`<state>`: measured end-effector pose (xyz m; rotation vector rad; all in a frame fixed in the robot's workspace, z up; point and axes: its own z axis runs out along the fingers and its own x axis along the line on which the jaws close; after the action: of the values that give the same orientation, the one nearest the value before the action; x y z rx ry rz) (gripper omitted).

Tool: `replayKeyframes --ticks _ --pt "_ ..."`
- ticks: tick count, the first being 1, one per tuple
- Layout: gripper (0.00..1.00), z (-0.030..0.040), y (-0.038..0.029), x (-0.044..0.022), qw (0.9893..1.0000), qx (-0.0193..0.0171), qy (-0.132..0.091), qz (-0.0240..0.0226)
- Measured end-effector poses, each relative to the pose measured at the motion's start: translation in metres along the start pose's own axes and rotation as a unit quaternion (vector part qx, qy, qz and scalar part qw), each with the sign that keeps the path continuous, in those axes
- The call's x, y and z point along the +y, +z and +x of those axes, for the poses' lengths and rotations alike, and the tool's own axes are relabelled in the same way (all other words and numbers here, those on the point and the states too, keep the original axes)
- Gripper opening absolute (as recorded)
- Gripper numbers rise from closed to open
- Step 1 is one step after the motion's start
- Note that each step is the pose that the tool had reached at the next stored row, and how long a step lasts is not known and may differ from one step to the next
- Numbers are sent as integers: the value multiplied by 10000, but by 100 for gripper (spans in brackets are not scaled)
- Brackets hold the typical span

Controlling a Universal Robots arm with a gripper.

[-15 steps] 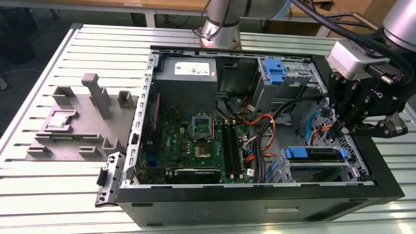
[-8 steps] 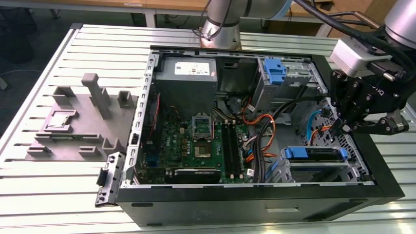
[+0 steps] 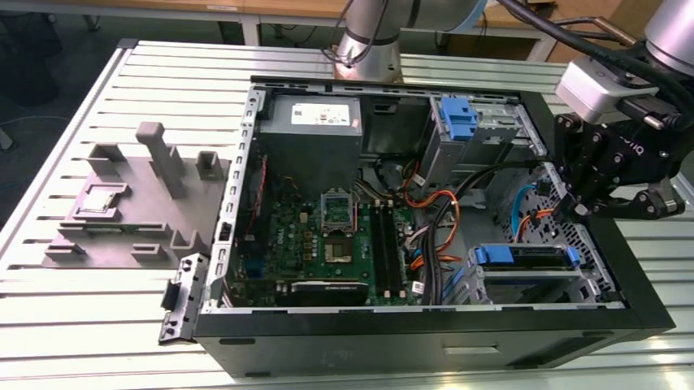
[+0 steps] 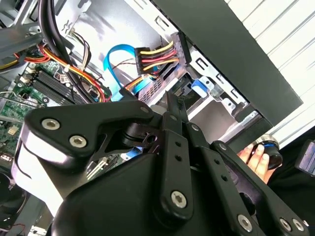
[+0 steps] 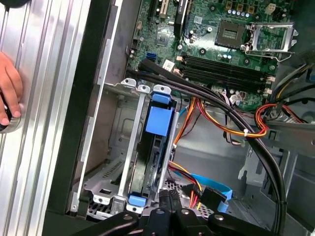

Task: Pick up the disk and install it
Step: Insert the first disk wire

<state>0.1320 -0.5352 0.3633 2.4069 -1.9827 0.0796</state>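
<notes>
The disk (image 3: 526,257) lies in the metal drive cage (image 3: 542,286) at the near right corner of the open computer case. In the first wrist view the disk (image 5: 152,160) stands edge-on between the cage's rails (image 5: 129,147), with its blue carrier tab (image 5: 160,120) at the end. My gripper (image 3: 583,205) hangs over the case's right wall, just above and beyond the cage. Its fingertips meet with nothing between them in both wrist views, so the gripper (image 5: 171,194) (image 4: 173,101) is shut and apart from the disk.
A grey power supply box (image 3: 312,122) and a blue bracket (image 3: 461,118) sit at the back of the case. The motherboard (image 3: 325,236) and loose cables (image 3: 434,231) fill the middle. A grey fixture (image 3: 130,203) stands on the table. A hand (image 5: 9,91) rests outside the case wall.
</notes>
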Motion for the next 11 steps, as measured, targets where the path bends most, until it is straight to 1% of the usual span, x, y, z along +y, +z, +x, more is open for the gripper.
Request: replayKeyframes --ticks 4,8,11 --pt "12 -18 1 -33 10000 9 -8 -1" --pt "12 -39 2 -68 10000 10 -16 -1" --pt "12 -48 3 -80 10000 12 -20 -1"
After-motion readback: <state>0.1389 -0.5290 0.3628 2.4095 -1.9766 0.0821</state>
